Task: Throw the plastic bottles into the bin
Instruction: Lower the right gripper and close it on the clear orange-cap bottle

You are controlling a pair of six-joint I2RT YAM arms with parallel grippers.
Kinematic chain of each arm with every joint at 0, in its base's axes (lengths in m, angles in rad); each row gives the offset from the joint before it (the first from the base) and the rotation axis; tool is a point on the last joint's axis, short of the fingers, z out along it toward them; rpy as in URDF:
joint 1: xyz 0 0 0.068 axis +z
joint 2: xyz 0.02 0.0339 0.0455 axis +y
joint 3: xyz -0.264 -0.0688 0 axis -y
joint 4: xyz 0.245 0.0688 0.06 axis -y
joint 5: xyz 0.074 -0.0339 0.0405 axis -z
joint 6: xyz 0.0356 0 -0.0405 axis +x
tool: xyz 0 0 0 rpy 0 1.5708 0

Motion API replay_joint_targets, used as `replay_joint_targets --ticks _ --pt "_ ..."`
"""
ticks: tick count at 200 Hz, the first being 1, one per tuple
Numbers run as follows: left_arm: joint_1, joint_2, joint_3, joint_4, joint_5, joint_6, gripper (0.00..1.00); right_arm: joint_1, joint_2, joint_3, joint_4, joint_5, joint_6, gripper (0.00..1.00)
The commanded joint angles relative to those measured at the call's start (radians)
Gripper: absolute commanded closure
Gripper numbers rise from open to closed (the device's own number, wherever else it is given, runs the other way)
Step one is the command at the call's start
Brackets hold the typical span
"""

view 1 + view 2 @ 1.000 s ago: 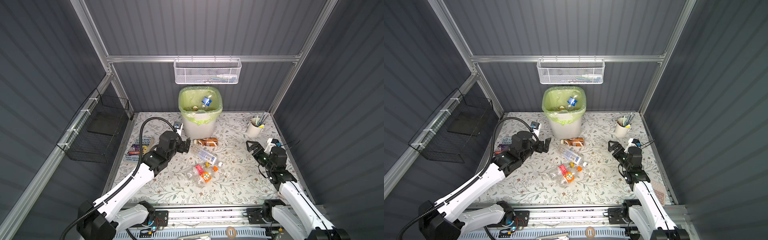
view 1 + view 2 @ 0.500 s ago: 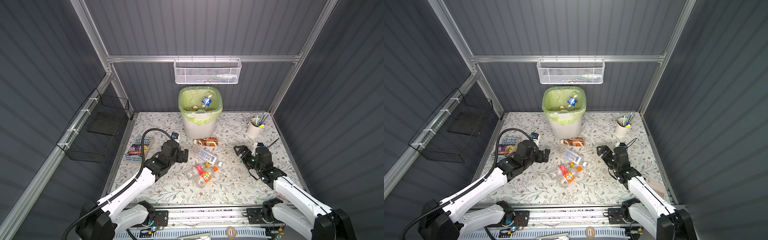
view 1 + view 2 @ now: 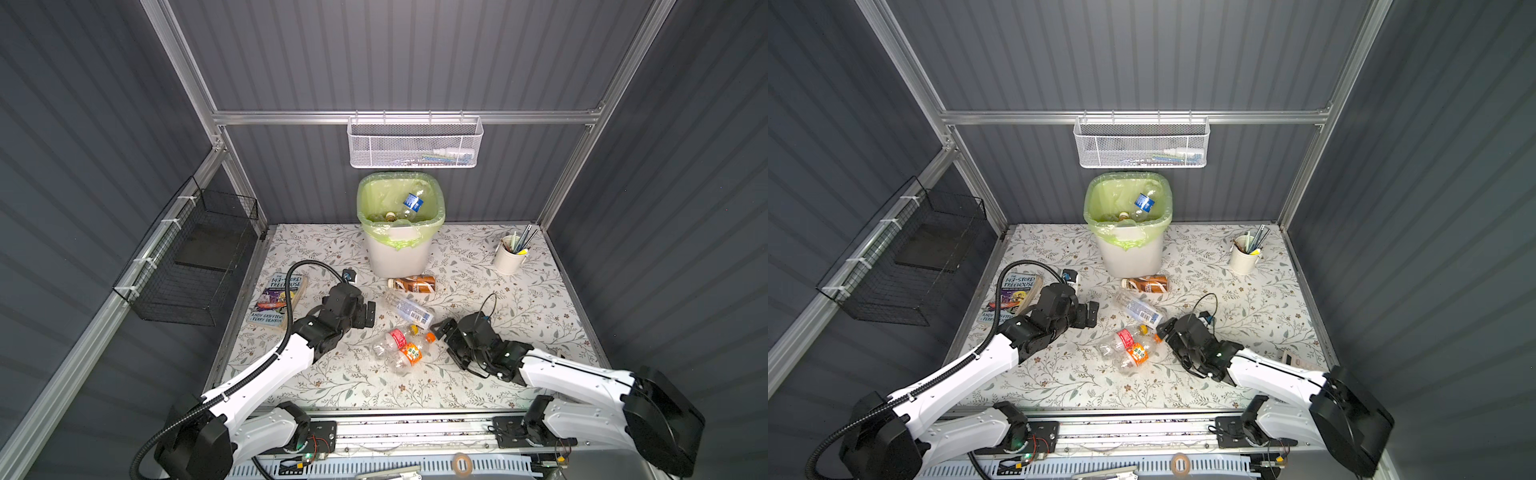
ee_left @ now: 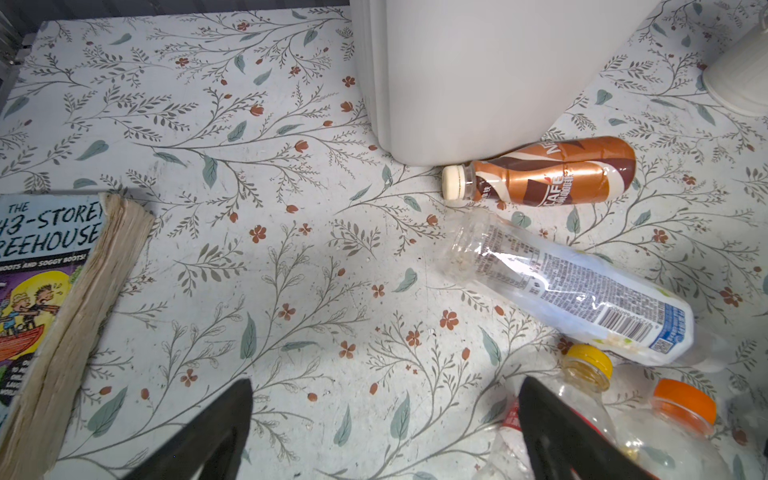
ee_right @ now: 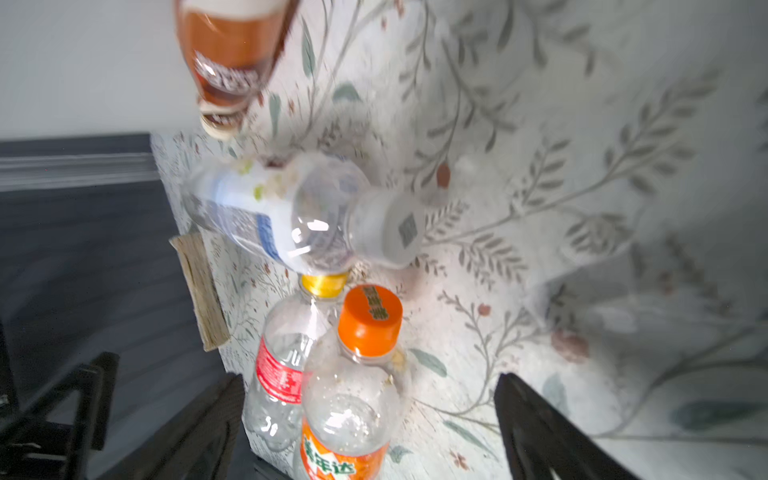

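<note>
the bin (image 3: 400, 254) stands upright at the far middle of the table (image 3: 332, 374): white, squarish, with a light green liner folded over its rim. inside it lie a blue-labelled bottle (image 3: 412, 202) and a yellowish-capped bottle (image 3: 390, 215). four more bottles lie on their sides on the table. the brown-labelled bottle (image 3: 413, 284), white cap to the left, rests against the bin's near foot. just nearer, the clear printed-label bottle (image 3: 409, 309) lies slanted. nearer still, the red-labelled bottle (image 3: 394, 338) with a yellow cap and the orange-labelled bottle (image 3: 410, 353) with an orange cap lie touching, side by side, caps towards the far right.
</note>
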Motion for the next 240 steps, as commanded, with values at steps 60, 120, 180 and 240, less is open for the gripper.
replay_joint_targets --ticks 60,120,180,240 --pt "0.0 -0.022 -0.044 0.043 0.034 -0.025 0.0 0.206 0.244 0.131 0.107 0.013 0.194 0.16" --pt "0.0 -0.049 -0.055 0.037 0.009 -0.026 0.0 0.207 0.293 0.124 0.076 0.031 0.223 0.33" --pt "0.0 -0.032 -0.044 0.033 0.009 -0.026 0.0 0.184 0.232 0.056 0.014 0.127 0.188 0.49" --pt "0.0 -0.053 -0.06 0.026 -0.029 -0.032 0.0 0.151 0.005 0.046 -0.119 0.351 -0.028 0.5"
